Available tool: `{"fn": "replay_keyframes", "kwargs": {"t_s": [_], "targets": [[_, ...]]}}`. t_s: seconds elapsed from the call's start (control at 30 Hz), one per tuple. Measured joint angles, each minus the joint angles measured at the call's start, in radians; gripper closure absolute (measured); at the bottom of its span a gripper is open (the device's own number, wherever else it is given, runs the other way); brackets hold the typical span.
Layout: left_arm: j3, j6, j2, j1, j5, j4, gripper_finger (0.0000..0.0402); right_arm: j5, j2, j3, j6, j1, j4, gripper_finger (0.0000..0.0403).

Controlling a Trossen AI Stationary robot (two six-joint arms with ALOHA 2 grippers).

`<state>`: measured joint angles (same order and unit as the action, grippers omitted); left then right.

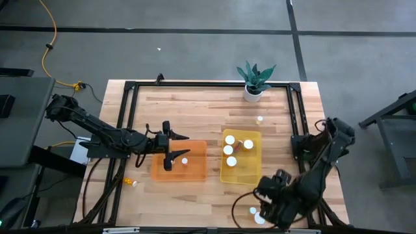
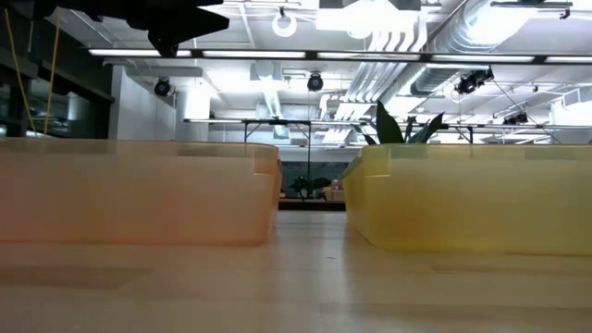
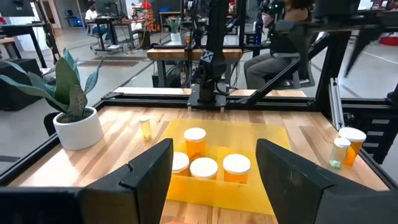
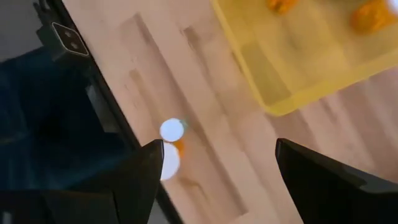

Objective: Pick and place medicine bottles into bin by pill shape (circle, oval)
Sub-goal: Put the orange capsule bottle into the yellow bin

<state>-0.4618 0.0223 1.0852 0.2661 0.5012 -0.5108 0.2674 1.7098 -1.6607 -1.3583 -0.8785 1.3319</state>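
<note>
Hovering right gripper (image 4: 214, 165), jaws apart, bottles (image 4: 171, 130) just beside one finger.

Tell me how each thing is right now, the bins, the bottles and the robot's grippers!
Orange bin: holds one upright bottle.
Yellow bin: holds five bottles.
Two bottles near the front edge: upright on the table, capped.
Bottle by the plant: standing alone.
Left gripper: open, empty, over the orange bin.
Right gripper: open, empty, above the front bottles.
</note>
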Motion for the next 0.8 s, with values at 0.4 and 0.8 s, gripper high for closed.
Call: {"fn": "replay_keyframes", "kwargs": {"t_s": [0.4, 0.8], "targets": [[0.0, -0.053, 0.0, 0.0, 0.003, -0.001, 0.0181, -0.177, 0.186, -0.026, -0.393, -0.049, -0.039, 0.0102], [0.0, -0.079, 0.0, -0.009, 0.003, -0.002, 0.0181, -0.192, 0.248, -0.026, -0.453, -0.048, -0.141, 0.0102]]}}
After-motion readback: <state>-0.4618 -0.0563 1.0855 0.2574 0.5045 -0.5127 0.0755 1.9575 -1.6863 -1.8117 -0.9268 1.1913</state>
